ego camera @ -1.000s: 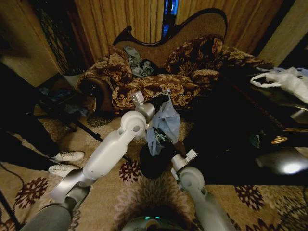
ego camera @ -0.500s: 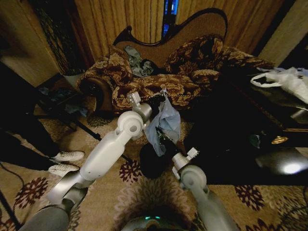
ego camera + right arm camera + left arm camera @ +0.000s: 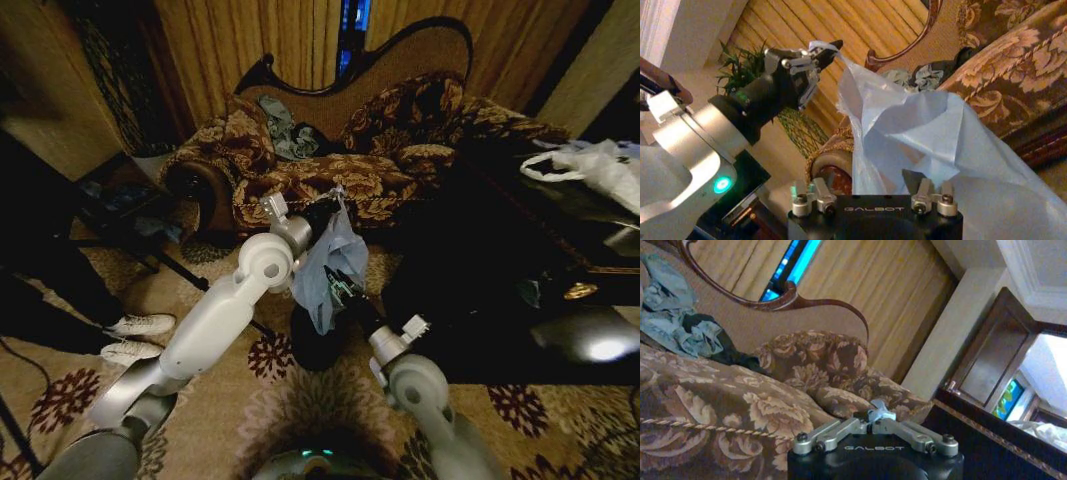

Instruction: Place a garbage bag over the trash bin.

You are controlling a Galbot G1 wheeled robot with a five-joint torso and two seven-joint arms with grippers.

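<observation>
Currently: left gripper (image 3: 331,203) jaws clamped on garbage bag (image 3: 325,262) top, hung above trash bin (image 3: 318,343); right gripper (image 3: 345,290) jaws apart at film.

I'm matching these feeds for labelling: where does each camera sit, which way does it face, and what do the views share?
Head: atop the robot, looking down at both arms, garbage bag above trash bin.
Left wrist: behind the left gripper, facing the sofa.
Right wrist: behind the right gripper, facing the bag and the left gripper.
Shared: bag in head and right wrist; sofa in all.
</observation>
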